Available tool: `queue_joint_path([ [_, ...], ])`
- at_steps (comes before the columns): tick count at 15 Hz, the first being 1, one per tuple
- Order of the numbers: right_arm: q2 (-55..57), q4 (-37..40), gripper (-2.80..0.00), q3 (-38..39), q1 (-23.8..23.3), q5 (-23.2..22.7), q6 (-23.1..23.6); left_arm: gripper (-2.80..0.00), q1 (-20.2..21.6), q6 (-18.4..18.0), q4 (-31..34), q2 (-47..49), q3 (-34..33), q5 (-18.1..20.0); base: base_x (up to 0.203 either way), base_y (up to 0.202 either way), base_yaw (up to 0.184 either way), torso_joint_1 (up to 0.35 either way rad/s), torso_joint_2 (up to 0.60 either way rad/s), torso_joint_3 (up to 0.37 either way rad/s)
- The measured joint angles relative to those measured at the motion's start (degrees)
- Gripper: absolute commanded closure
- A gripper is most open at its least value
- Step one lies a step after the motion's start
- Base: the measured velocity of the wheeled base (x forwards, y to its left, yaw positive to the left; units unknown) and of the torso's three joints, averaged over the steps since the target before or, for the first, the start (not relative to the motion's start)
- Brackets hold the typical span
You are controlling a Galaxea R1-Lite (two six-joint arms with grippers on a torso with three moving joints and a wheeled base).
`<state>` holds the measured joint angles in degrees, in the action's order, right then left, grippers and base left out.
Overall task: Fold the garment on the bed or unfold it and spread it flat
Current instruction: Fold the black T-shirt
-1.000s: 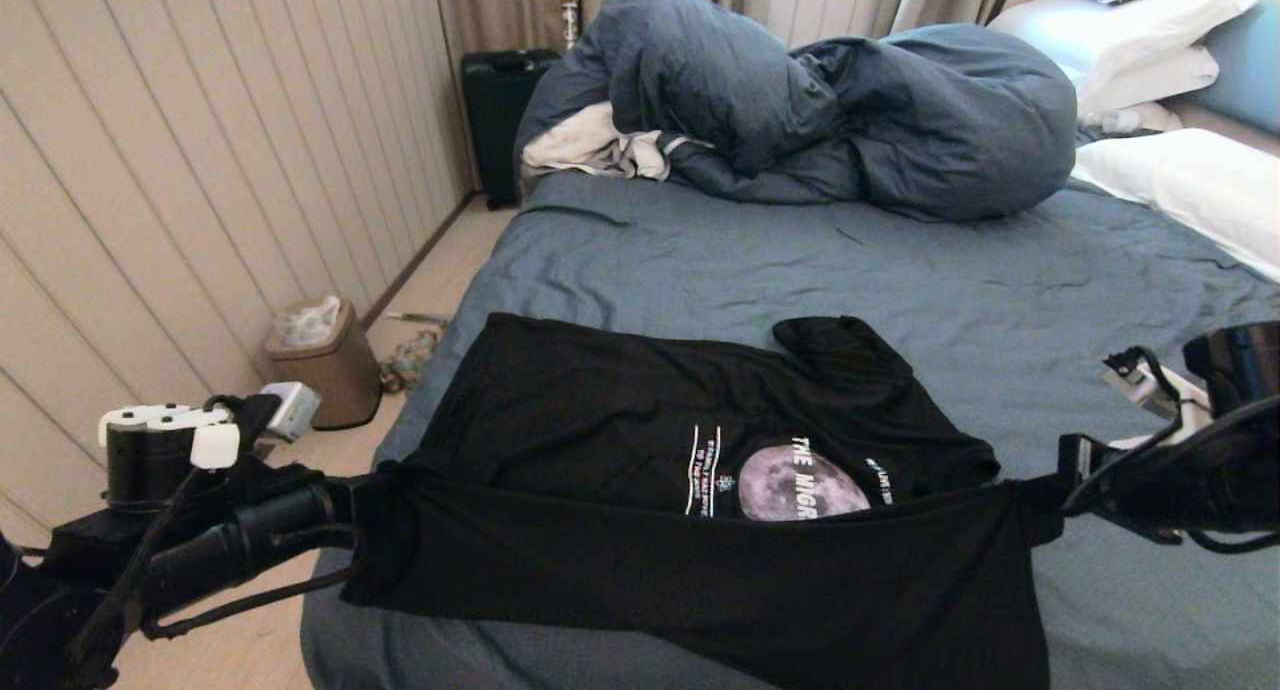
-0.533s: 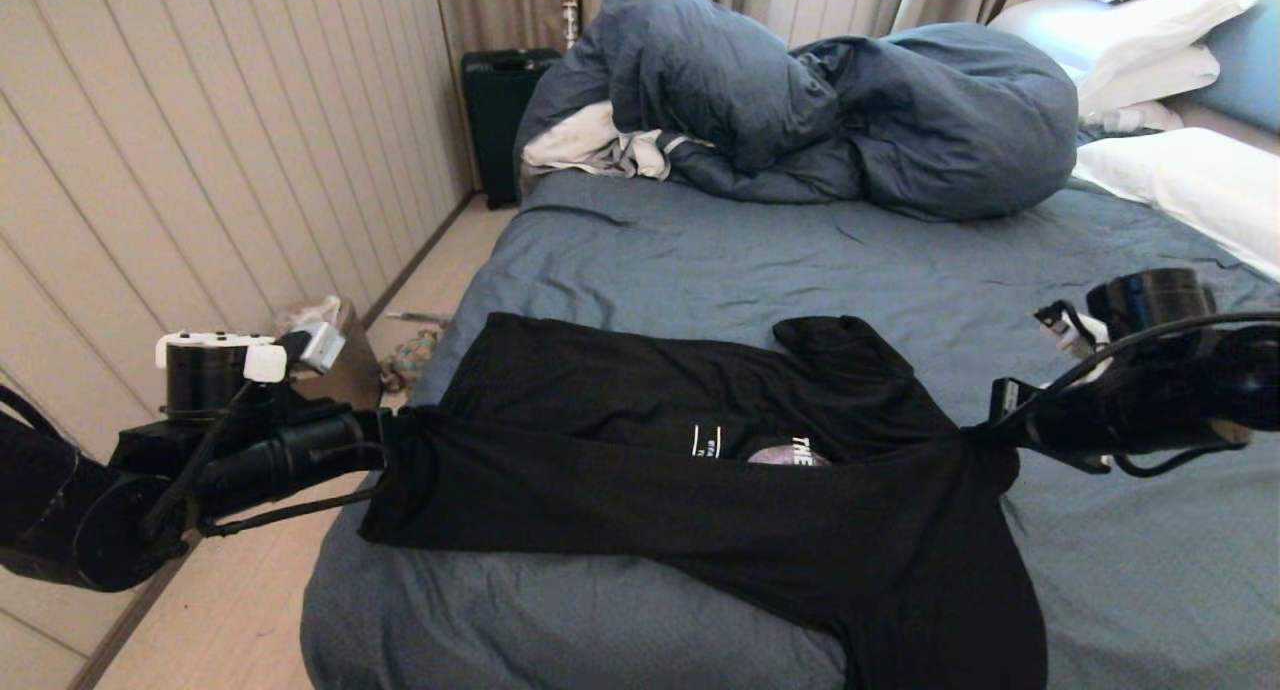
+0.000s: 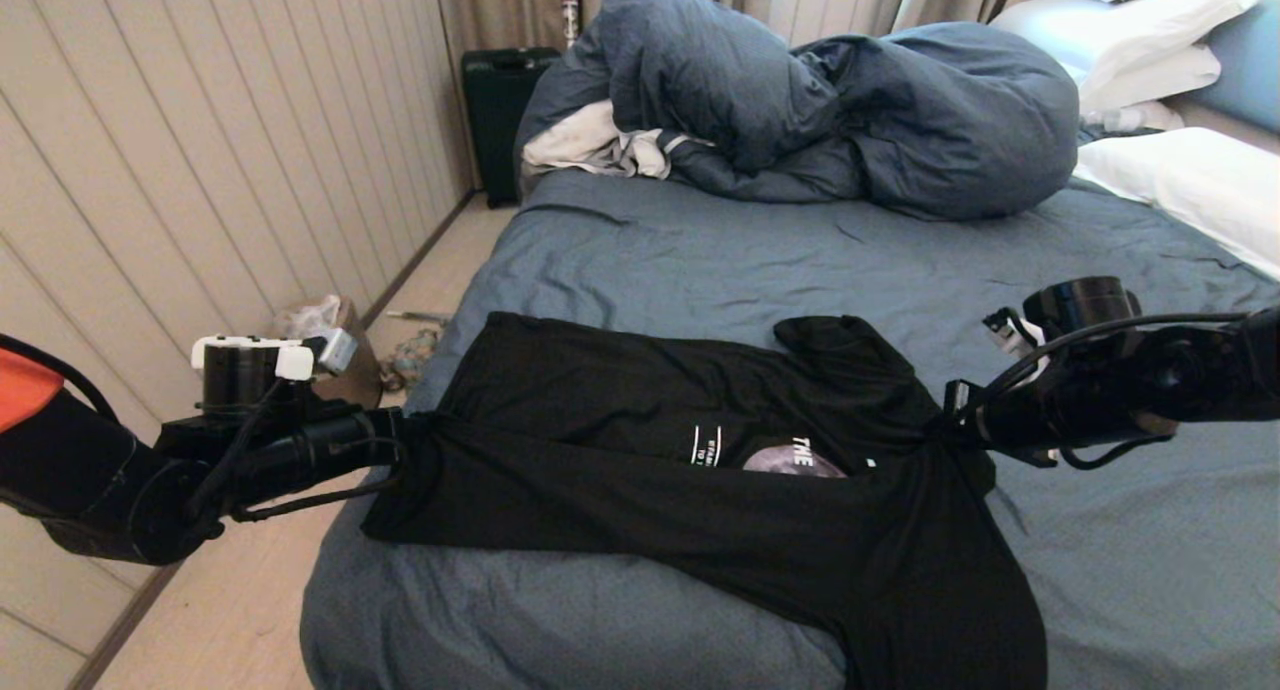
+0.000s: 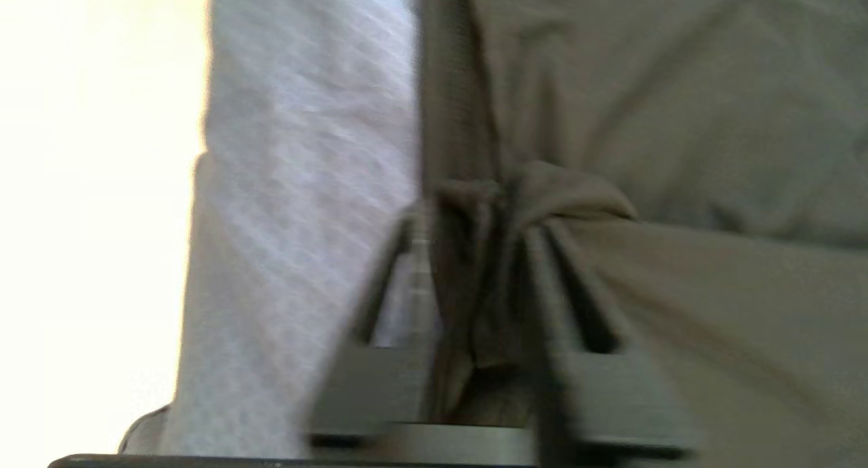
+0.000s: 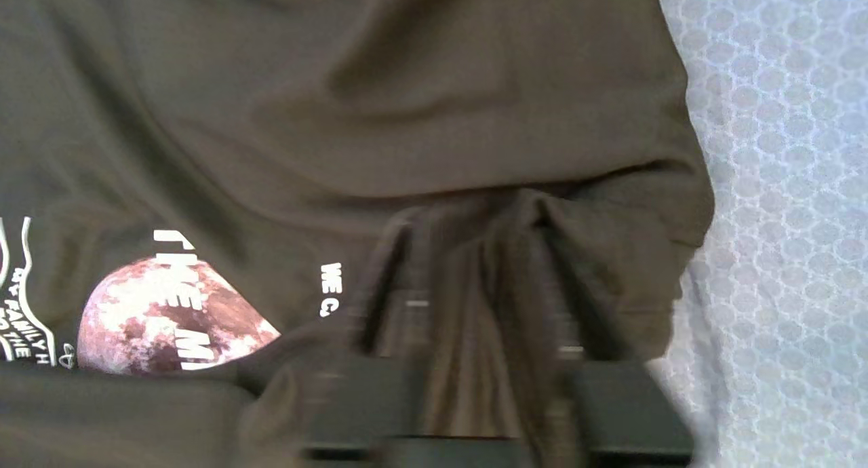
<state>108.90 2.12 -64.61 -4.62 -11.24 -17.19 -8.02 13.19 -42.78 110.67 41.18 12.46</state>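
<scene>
Nearest the robot, the black short-sleeved T-shirt of thin fabric (image 3: pixel 700 510) lies across the near part of the wide bed with its wrinkled slate-blue sheet (image 3: pixel 700 260), its lower portion doubled up over the chest so that only a sliver of the grey moon print and white lettering (image 3: pixel 770 452) shows. One corner trails off the near edge at the right.

The left claw (image 3: pixel 400 435) is clamped on a bunched fold of the shirt at its left edge, by the bed's side; the left wrist view shows cloth gathered between the two fingers (image 4: pixel 542 278). The right claw (image 3: pixel 950 432) is likewise closed on a bunch of fabric at the shirt's right edge, as the right wrist view confirms. Held at both ends, the folded edge is stretched in a line between the arms, which looks meant to carry it evenly over the shirt's body for a fold.

Farther back, the sheet lies bare, then a puffy slate-blue duvet (image 3: pixel 850 110) is heaped at the far end, with white pillows (image 3: pixel 1180 170) to the right.
</scene>
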Motion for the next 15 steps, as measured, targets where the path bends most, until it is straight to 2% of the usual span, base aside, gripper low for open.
queue_joint_path([
  [2, -0.24, 0.11, -2.8, 0.64, -0.22, 0.0, 0.0, -2.8, 0.11, 1.46, -0.41, -0.47, -0.22, -0.28, 0.0, 0.0, 0.0, 0.0, 0.0, 0.0],
  [9, -8.89, 0.33, -2.8, 7.52, -2.03, -0.36, 0.55, -2.8, 2.86, 1.19, -4.97, -6.67, -10.34, -0.21, 0.0, 0.0, 0.0, 0.0, 0.0, 0.0],
  [14, -13.5, 0.02, -2.8, 13.38, -5.57, -0.65, 3.47, -2.8, 4.33, 0.78, -9.47, -7.91, -16.07, 0.38, 0.0, 0.0, 0.0, 0.0, 0.0, 0.0],
  [15, -14.08, -0.04, 0.0, 14.34, -5.82, -0.94, 3.68, -2.8, 4.39, 0.78, -9.65, -7.97, -16.6, 0.44, 0.0, 0.0, 0.0, 0.0, 0.0, 0.0],
])
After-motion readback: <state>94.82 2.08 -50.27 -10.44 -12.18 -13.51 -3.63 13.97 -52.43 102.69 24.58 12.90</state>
